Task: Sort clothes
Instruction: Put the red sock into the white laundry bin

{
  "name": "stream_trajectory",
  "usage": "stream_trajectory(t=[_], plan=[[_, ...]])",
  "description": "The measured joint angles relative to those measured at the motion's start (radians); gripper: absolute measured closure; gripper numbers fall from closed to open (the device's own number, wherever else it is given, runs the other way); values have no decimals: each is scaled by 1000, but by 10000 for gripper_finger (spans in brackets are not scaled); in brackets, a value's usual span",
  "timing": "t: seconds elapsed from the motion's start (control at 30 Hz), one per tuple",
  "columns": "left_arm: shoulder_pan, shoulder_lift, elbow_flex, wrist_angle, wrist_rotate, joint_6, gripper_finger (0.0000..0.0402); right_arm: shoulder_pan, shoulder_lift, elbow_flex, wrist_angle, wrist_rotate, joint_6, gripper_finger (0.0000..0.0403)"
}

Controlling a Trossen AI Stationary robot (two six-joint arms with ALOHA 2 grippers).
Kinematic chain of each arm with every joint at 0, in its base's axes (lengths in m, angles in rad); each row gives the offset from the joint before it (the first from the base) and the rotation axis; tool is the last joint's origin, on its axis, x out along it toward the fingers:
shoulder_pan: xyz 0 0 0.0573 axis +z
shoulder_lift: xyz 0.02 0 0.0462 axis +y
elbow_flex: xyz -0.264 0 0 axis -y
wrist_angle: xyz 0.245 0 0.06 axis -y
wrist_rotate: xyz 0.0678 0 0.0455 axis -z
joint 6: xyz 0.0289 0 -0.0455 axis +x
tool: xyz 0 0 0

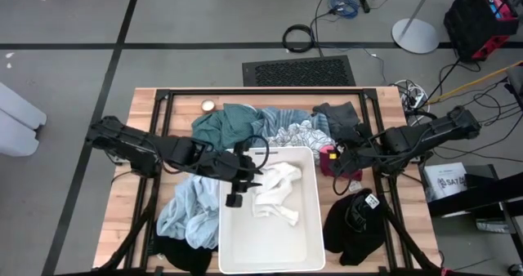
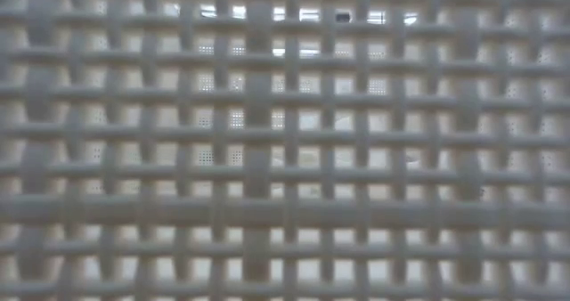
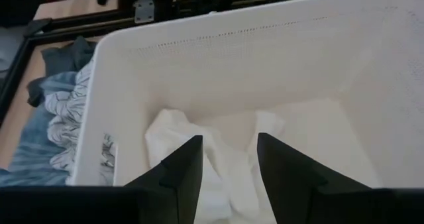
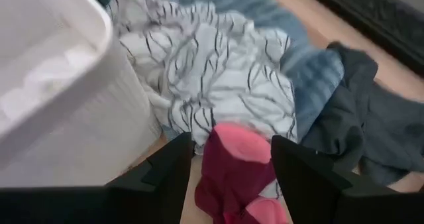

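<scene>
A white garment (image 1: 275,192) lies crumpled on the floor of the white bin (image 1: 319,219). My left gripper (image 3: 228,168) is open high above it, inside the bin's left wall (image 3: 86,151). My right gripper (image 4: 232,168) is open at the bin's far right corner. Its fingers stand on either side of a pink-magenta sock (image 4: 238,161) that lies on the table against the white garment with dark lines. In the high view the sock (image 1: 331,155) shows under the right gripper (image 1: 337,158). My right gripper comes at the sock's pink upper end (image 4: 242,144) slanting down from the table's right side, one finger on each side of it. I cannot tell whether the fingers touch it. The sock lies on the table.
Teal (image 1: 222,122), striped (image 1: 296,134) and dark grey (image 1: 339,114) garments lie beyond the bin. A light blue one (image 1: 186,212) and a black one (image 1: 176,255) lie left of it, another black one (image 1: 355,225) right. The bin's lattice wall (image 2: 285,141) fills the low view.
</scene>
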Motion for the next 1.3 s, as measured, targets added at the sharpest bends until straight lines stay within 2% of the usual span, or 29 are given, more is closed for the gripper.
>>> stream_trajectory(t=[0.37,0.53,0.8,1.07,1.3], plan=[[12,-12,63,-72,-24,104,249,48,1,-196,2,-178,161,206],[47,-86,69,-134,-97,102,249,49,3,-252,-34,-236,251,206],[103,-212,69,-174,-106,69,249,48,58,-321,-91,-264,345,206],[108,-240,47,-176,-109,49,249,47,168,-326,-44,-266,341,206],[108,-240,47,-179,-109,43,249,43,250,-369,51,-368,314,211]])
